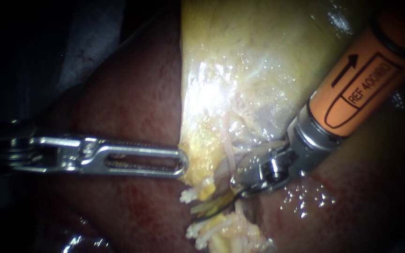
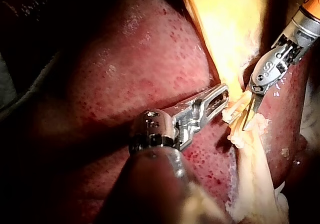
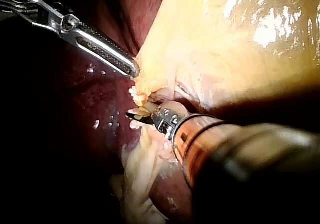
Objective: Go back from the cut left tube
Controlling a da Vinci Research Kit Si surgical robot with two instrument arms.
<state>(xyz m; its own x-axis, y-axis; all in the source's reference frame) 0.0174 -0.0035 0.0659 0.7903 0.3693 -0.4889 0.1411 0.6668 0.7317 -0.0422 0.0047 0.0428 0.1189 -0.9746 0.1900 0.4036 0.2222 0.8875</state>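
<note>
Cut tube (image 1: 212,232): parted into two frayed, pale ends low in the endoscope view, one hanging off the bottom tip of the gallbladder (image 1: 240,70), the other lying just below it on the liver (image 1: 132,98), with a small gap between. Nearest the camera, right instrument (image 1: 203,213): enters from the upper right on a thick orange-sleeved shaft, narrows to a metal wrist, ends in two slim curved blades. Blades a little apart, a thin gap showing toward the tips, gripping nothing; set in the gap between the two tube ends, touching or nearly touching the upper one, too close to tell which. Much the same from the left wrist view: blades reaching in between the frayed ends, just ahead of and beside the left instrument's jaws. Next back, left instrument (image 1: 182,162): comes in level from the left, long slotted jaws lying together and closed on the bottom edge of the gallbladder, just beside the upper tube end. Edge of the gallbladder pulled into a straight line rising from that grip. Behind both, gallbladder spread wide as a pale yellow, wet, glistening sheet across the upper middle. Farthest back, liver, dark red and speckled, under and on either side of everything, with small wet glints near the right instrument's wrist.
</note>
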